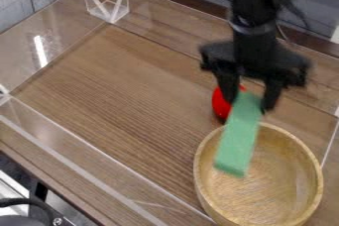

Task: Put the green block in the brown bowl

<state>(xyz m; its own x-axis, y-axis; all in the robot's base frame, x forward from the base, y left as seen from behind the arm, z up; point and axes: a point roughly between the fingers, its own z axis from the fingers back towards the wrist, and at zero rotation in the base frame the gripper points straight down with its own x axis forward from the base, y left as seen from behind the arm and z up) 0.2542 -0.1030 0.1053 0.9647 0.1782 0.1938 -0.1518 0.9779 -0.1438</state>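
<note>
Green block in my hand, hanging over the brown bowl's rim

Nearest to me, the brown bowl [260,176] sits on the counter [119,91] right under the hand, its hollow showing pale grain. I've got the green block [241,139] dangling lengthwise from the hand [256,97], lower end tipped toward me and over the bowl's near-left inner side, clear of the wood as far as I can tell; the picture is a bit smeared here. The fingers [275,93] are pinched on the block's top end, pointing steeply down. Just behind the hand and a touch to its left, a red toy [227,98] peeks out on the counter, partly hidden by the fingers. Far off beyond the hand, at the counter's back corner, stands a clear plastic stand [106,5].
</note>
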